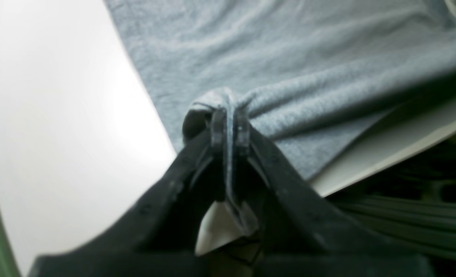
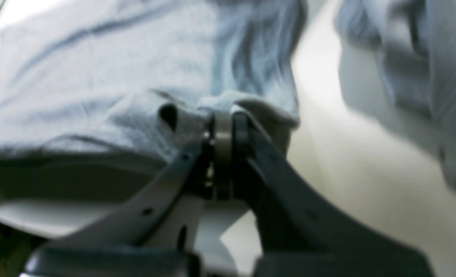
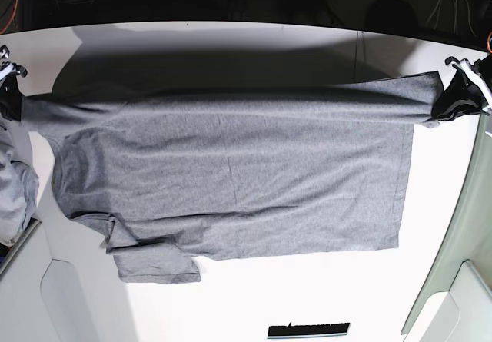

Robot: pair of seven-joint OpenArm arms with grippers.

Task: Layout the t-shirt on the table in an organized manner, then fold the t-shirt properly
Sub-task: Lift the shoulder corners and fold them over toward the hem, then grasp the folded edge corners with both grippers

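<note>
The heather-grey t-shirt (image 3: 231, 180) lies spread across the white table (image 3: 307, 296), with a sleeve at the lower left. Its far edge is pulled taut between my two grippers and casts a shadow behind it. My left gripper (image 3: 450, 100) is at the base view's right, shut on a corner of the hem. In the left wrist view the gripper (image 1: 230, 115) pinches a fold of the t-shirt (image 1: 289, 57). My right gripper (image 3: 14, 92) is at the base view's left, shut on the shirt's shoulder end. In the right wrist view the gripper (image 2: 224, 119) pinches the t-shirt (image 2: 97, 77).
A paler grey-blue cloth bundle (image 3: 15, 196) lies at the table's left edge, close to my right gripper, and also shows in the right wrist view (image 2: 405, 57). A small black bar (image 3: 307, 330) lies near the front edge. The table's right edge (image 3: 473, 204) curves close to my left gripper.
</note>
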